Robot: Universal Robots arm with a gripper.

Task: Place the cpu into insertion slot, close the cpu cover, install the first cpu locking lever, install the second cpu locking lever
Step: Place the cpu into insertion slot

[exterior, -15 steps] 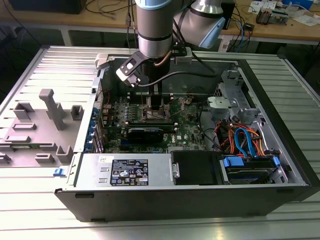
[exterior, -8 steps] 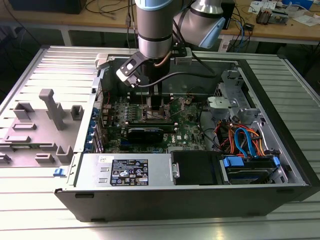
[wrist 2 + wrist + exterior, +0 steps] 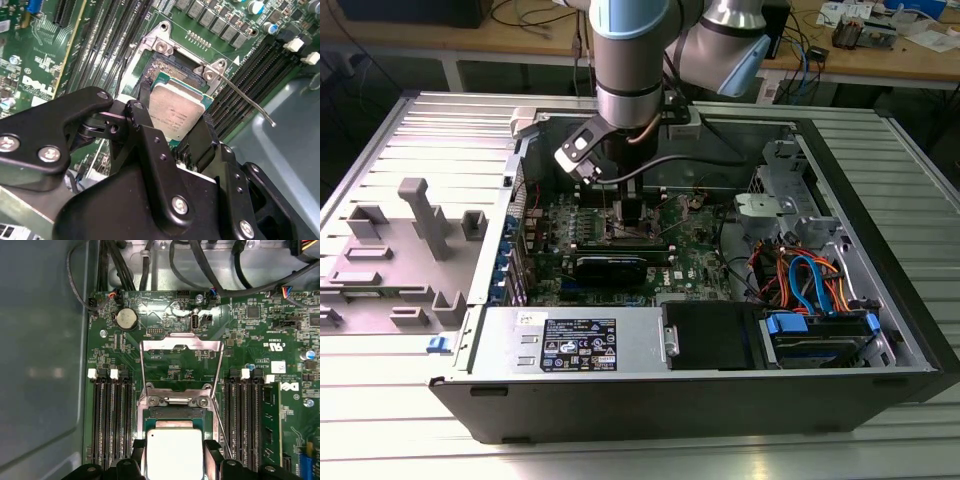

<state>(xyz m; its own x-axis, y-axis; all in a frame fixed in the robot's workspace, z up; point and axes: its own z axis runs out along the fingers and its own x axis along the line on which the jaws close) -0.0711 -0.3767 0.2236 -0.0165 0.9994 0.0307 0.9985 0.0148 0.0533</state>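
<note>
The cpu [image 3: 177, 107] is being gripped from two opposite sides by the fingers of the tool [image 3: 175, 450], which are clamped on it. It is being held over the insertion slot [image 3: 167, 70], whose pin field is partly exposed. The cpu cover [image 3: 181, 344] is being seen swung open above the motherboard [image 3: 250, 340].

Your cpu [image 3: 174, 452], a flat square chip with a silvery-grey top and green edging, is over the insertion slot [image 3: 165, 70]. The gripper [image 3: 174, 466] pinches it at two opposite edges. In the second wrist view you can see a strip of the slot's dark pin field bare beyond the chip. The chip is not seated yet. The cpu cover [image 3: 181, 344], a thin silvery frame with a square window, stands swung open from its hinge at the slot's rim. One cpu locking lever [image 3: 248, 101], a thin silver rod, juts out unlatched beside the slot.
</note>
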